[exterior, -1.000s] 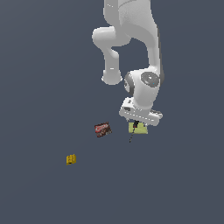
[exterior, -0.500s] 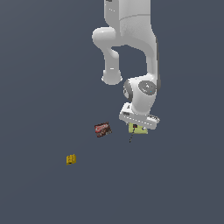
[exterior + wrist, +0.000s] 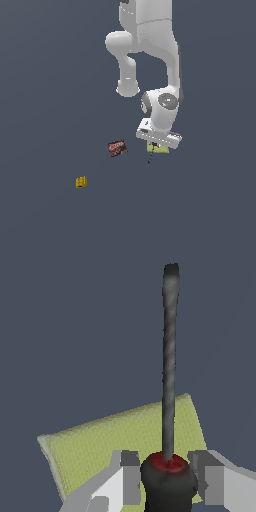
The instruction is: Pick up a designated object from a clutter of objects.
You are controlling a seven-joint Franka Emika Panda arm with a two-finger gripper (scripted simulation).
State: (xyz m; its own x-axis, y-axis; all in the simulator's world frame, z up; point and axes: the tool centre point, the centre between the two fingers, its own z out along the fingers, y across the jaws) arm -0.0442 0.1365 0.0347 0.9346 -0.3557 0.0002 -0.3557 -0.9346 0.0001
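Closest to the wrist camera, the gripper (image 3: 167, 481) is seen with its two pale fingers (image 3: 125, 478) set on either side of the dark, red-topped handle of the screwdriver (image 3: 169, 381). The fingers lie close against the handle, though a thin sliver of gap appears on each side, so whether they actually press on it cannot be told. From the handle, the long thin dark shaft runs away from the camera, crossing over the flat yellow-green pad (image 3: 115, 441) and reaching well past its far edge, over the plain dark grey surface (image 3: 75, 331). The pad is seen directly beneath the gripper and the handle.

In the exterior view, the gripper (image 3: 156, 145) is lowered almost to the surface (image 3: 210, 210) at the end of the white arm (image 3: 150, 55). A wide strip of the pad (image 3: 161, 149) shows under the hand, and the screwdriver (image 3: 150, 156) appears as a thin dark line sticking out below it, toward the camera; whether it is lifted or lying flat cannot be judged from this view. Just beside the gripper, toward the exterior view's left, the reddish-brown labelled packet (image 3: 117, 148) lies on the surface. Well apart from these, farther to the exterior view's left and nearer the camera, the small yellow block (image 3: 81, 182) is seen alone.
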